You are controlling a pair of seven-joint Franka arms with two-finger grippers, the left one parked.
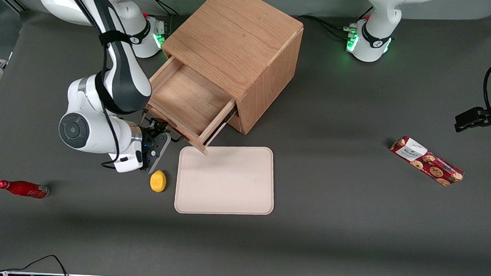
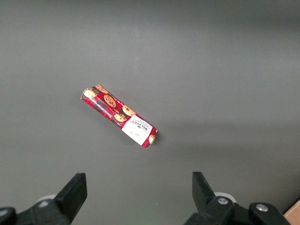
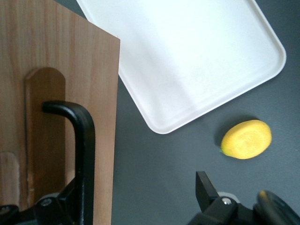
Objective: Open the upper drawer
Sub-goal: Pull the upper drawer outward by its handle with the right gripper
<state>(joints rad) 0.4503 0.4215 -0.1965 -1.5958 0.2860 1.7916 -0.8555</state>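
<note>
Upper drawer (image 1: pixel 191 100) of the cabinet (image 1: pixel 241 50) stands pulled well out, and you can look straight down into its bare wooden floor. Its front panel hangs over the table (image 1: pixel 349 225) just above one corner of the tray (image 1: pixel 226 180). From the front view the drawer's lower runner shows as a thin dark bar under its side wall.

Your gripper (image 1: pixel 159 131) sits right at the drawer's front panel, nearer the front camera than the cabinet. In the right wrist view the fingers are spread apart: one finger (image 3: pixel 70 206) lies against the black handle (image 3: pixel 79 140) on the drawer front (image 3: pixel 65 56), while the other finger (image 3: pixel 206 190) hangs over open table, well clear of the wood. The handle's bar runs down just beside that first finger, so the jaws straddle it loosely and are not clamped on it.

Just beside the gripper, a little nearer the front camera, lies a whole yellow lemon, close to the tray's edge but not touching it. A red bottle (image 1: pixel 23 189) lies on its side toward the working arm's end of the table. A red cookie packet (image 1: pixel 427 161) lies toward the parked arm's end, well apart from everything else.
</note>
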